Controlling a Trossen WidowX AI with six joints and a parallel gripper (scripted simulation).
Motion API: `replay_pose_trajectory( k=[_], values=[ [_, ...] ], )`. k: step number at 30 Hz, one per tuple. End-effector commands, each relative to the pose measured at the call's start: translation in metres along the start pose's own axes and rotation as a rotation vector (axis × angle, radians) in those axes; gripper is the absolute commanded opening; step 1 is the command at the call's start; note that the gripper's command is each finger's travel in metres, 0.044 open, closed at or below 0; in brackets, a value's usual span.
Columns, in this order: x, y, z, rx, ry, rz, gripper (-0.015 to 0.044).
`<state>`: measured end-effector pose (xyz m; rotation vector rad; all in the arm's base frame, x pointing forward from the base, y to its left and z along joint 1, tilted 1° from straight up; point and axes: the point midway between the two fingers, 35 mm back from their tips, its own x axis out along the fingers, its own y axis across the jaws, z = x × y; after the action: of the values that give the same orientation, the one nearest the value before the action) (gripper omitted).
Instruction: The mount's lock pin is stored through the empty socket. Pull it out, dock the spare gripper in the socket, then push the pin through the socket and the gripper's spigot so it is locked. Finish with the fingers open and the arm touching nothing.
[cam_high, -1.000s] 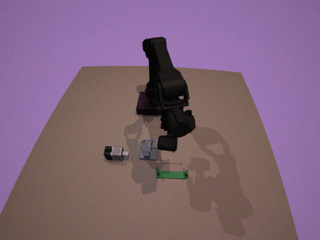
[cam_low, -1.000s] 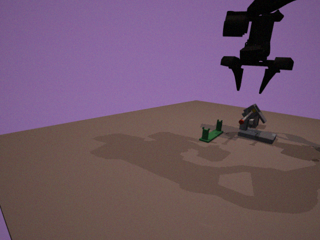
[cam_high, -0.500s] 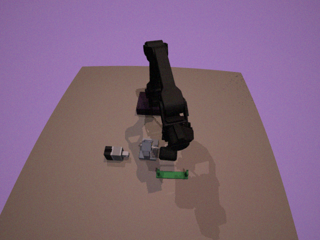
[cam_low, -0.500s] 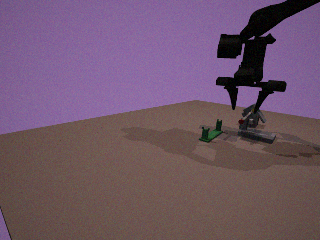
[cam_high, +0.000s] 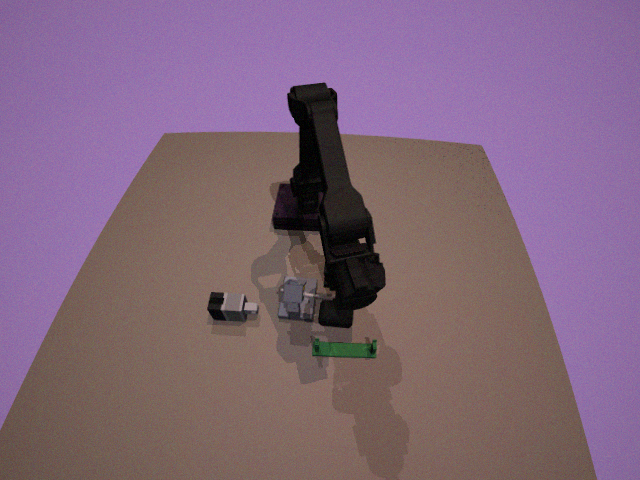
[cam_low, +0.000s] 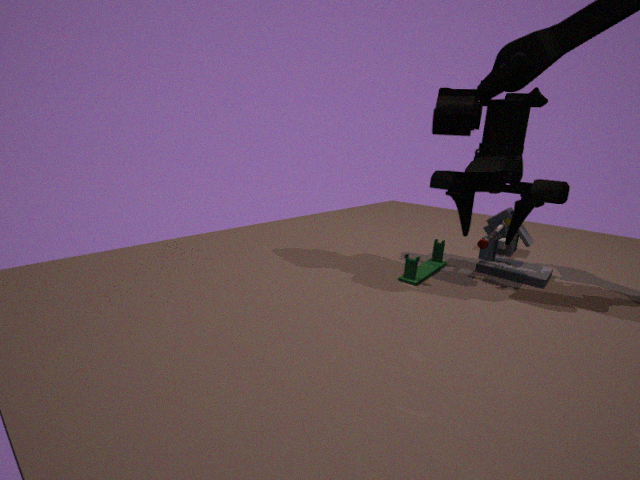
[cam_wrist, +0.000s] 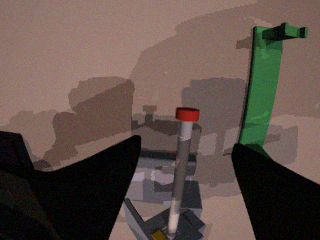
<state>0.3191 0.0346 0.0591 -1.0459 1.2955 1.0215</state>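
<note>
The grey mount (cam_high: 293, 292) (cam_low: 511, 273) (cam_wrist: 172, 193) stands on its base with a tilted socket block. The lock pin (cam_high: 321, 296) (cam_wrist: 181, 155) is a pale rod stuck in the socket. Its long free part sticks out and ends in a red head, which shows in the exterior view (cam_low: 482, 243). My gripper (cam_low: 486, 239) (cam_wrist: 187, 146) is open, pointing down, with one finger on each side of the pin in the wrist view; its exact height over the pin is unclear. The spare gripper (cam_high: 235, 306), grey and black with a pale spigot, lies beside the mount, spigot towards it.
A green cradle (cam_high: 344, 349) (cam_low: 426, 270) (cam_wrist: 265, 85) with two upright notched ends lies on the table near the mount, close to the pin's head side. The arm's dark purple base block (cam_high: 289, 212) is behind the mount. The arm hides part of the pin in the top view.
</note>
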Motion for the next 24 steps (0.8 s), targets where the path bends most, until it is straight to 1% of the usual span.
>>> replay_pose_trajectory(
  k=[1,16,24],
  values=[
    [0.006,0.001,-0.001,0.001,0.003,0.0,0.03],
    [0.026,0.003,-0.001,0.001,0.003,0.001,0.03],
    [0.026,0.003,-0.001,0.001,0.003,0.001,0.009]
  ],
)
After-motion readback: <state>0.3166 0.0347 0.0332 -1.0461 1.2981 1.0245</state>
